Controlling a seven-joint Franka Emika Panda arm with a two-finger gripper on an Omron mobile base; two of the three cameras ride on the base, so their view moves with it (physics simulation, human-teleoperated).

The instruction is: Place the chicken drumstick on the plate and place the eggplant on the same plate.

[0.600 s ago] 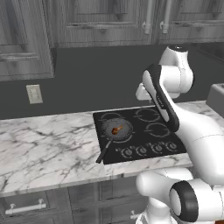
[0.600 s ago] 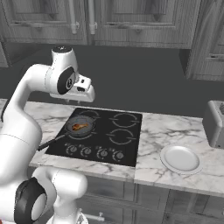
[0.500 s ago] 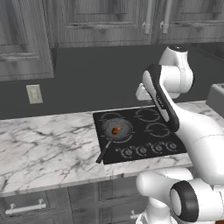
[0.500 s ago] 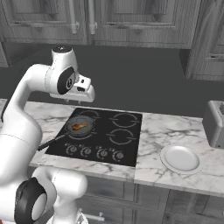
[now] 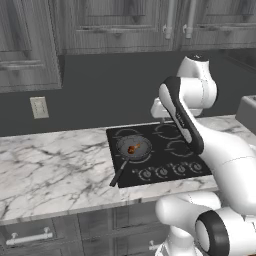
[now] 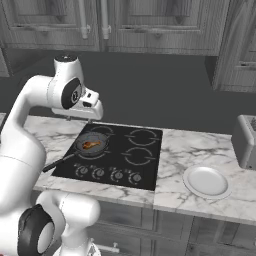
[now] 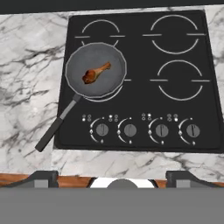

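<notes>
We looked straight down from the hand and saw the chicken drumstick [image 7: 96, 73] lying in the frying pan [image 7: 114, 89], a little left of the pan's middle, its thin end pointing up and to the right in that view. The pan sat on the front left burner of the black cooktop [image 7: 183, 109], its long dark handle [image 7: 57, 124] running off the edge of the glass onto the marble counter [image 7: 26, 92]. Our gripper [image 7: 112, 177] stood well above all this, jaws spread wide with nothing between them, the two fingertips [image 7: 43, 176] far apart at the bottom of the hand view.

From the right base camera we picked out the plate [image 6: 207, 181] on the counter to the right of the cooktop, bare on its face and well apart from the pan [image 6: 91, 143]. The drumstick [image 6: 90, 145] showed as a small orange spot in the pan. From the left base camera we had the same pan [image 5: 134, 148] and drumstick [image 5: 134, 148], with the arm's hand hanging over the back of the cooktop [image 5: 165, 165].
</notes>
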